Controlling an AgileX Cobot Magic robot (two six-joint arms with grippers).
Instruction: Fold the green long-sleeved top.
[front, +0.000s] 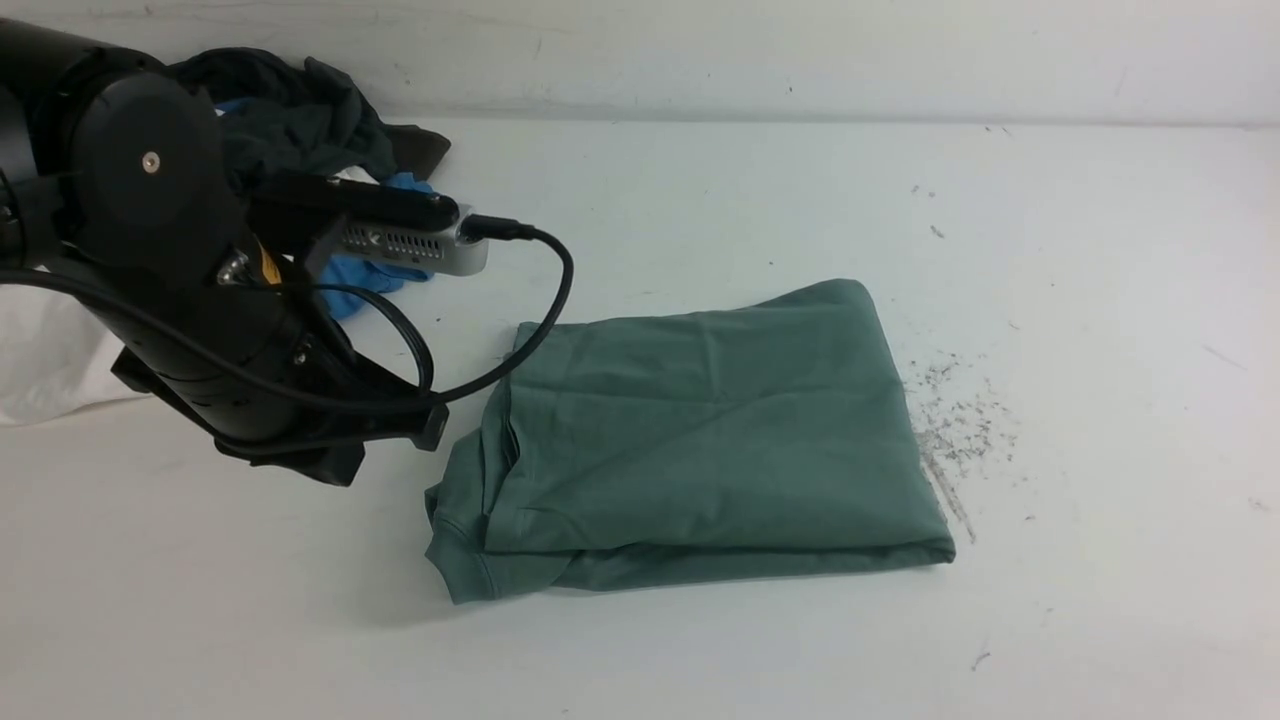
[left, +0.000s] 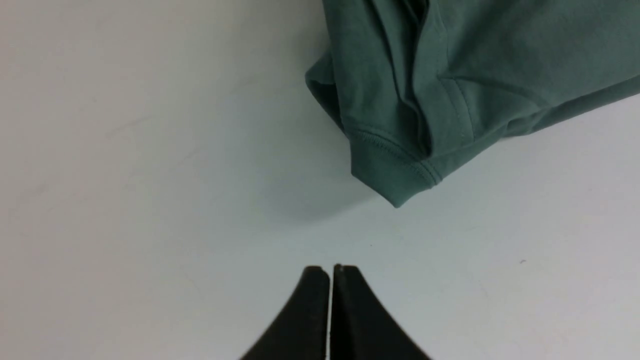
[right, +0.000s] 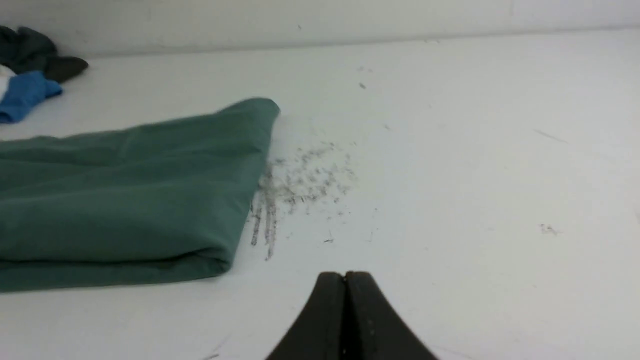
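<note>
The green long-sleeved top (front: 700, 430) lies folded into a flat rectangle in the middle of the white table. A cuffed sleeve end pokes out at its front left corner (left: 395, 170). Its right folded edge shows in the right wrist view (right: 125, 195). My left gripper (left: 331, 272) is shut and empty, well above the bare table a little left of the top; in the front view its black arm (front: 200, 300) covers it. My right gripper (right: 345, 277) is shut and empty over bare table to the right of the top; it is out of the front view.
A pile of dark grey and blue garments (front: 320, 130) lies at the back left, and shows in the right wrist view (right: 25, 90). White cloth (front: 50, 350) lies at the left edge. Grey scuff marks (front: 950, 420) mark the table by the top's right edge.
</note>
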